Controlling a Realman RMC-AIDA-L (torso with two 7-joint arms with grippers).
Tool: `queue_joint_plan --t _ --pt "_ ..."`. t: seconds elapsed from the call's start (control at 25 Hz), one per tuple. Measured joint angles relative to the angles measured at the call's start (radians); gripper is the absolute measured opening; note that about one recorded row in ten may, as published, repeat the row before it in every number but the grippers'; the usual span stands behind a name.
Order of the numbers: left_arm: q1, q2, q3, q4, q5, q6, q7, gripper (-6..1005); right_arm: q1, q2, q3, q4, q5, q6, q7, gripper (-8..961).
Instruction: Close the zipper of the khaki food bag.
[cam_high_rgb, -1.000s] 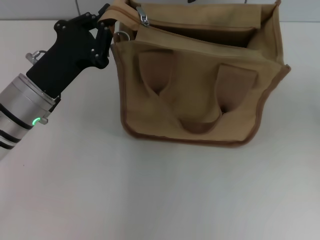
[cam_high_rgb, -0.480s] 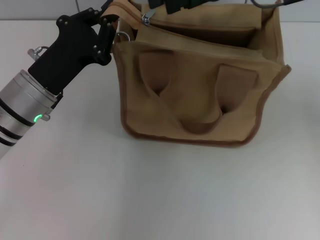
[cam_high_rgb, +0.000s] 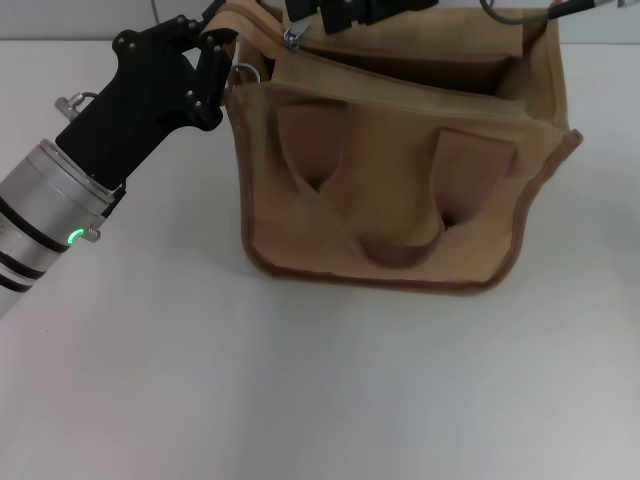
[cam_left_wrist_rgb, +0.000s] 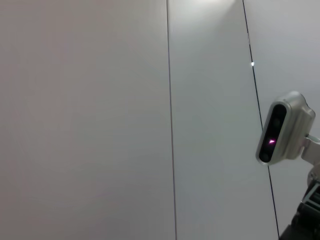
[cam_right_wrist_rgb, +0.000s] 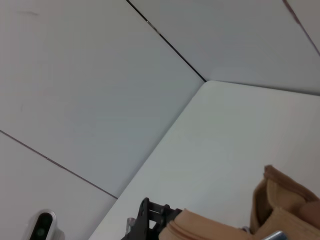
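The boxy tan canvas food bag (cam_high_rgb: 400, 170) stands on the white table (cam_high_rgb: 300, 400), its mouth gaping. My left gripper (cam_high_rgb: 213, 62) stays clamped on the bag's near top corner, bracing it. My right gripper (cam_high_rgb: 345, 12) has just arrived above the small silver zipper slider (cam_high_rgb: 291, 38); its jaws I cannot tell. The pull comes next, I judge.
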Motion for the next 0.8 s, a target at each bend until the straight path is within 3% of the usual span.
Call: queue_joint_plan --t 0.8 --pt "-0.011 0.000 -0.005 -0.009 0.000 0.029 0.000 27 -0.030 0.004 0.009 0.131 0.093 0.081 -0.001 696"
